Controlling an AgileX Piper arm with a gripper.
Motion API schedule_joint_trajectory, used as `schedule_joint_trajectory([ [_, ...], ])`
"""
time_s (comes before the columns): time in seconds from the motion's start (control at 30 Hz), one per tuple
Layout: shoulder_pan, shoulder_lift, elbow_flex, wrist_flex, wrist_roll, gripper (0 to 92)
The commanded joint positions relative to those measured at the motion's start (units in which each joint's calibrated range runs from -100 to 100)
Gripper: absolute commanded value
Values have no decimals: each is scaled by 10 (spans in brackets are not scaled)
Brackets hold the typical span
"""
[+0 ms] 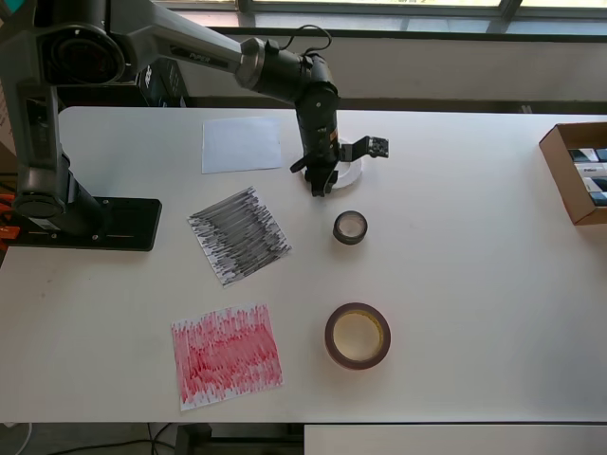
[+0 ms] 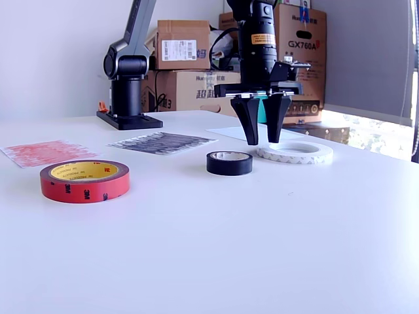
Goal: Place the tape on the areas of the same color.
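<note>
Claw (image 2: 262,140) parted, tips pointing down, holding nothing; poised at the near edge of the white ring (image 2: 296,152), apparently straddling its band, though contact not certain.

Overhead view: claw (image 1: 321,187) upper centre of frame, ring (image 1: 349,171) mostly hidden under the wrist and hard to tell from the white table (image 1: 455,284). White sheet (image 1: 242,144) just to the upper left. Black roll (image 1: 350,227) below the claw, centre of frame; black sheet (image 1: 239,235) to its left. Red roll (image 1: 358,336) lower centre; red sheet (image 1: 227,356) lower left. No roll on its sheet yet.

Risks, as judged: thin flat band slipping out on closing, or one finger landing on top and pushing the ring aside; low carry dragging over the white sheet and shifting it.

Exterior view alone gives the gap between fingers, tip height near the table, and the ring's full outline; boxes (image 2: 190,65) behind. Overhead alone gives the layout of sheets against rolls, plus a box (image 1: 577,171) at the right edge.
</note>
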Motion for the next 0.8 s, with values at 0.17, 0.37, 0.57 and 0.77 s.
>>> schedule_joint_trajectory([
  [0.17, 7, 4, -1, 1, -3, 465],
  [0.37, 7, 5, 2, 1, -3, 465],
  [0.57, 7, 8, 5, 1, -2, 465],
  [0.77, 1, 30, -2, 1, -2, 465],
])
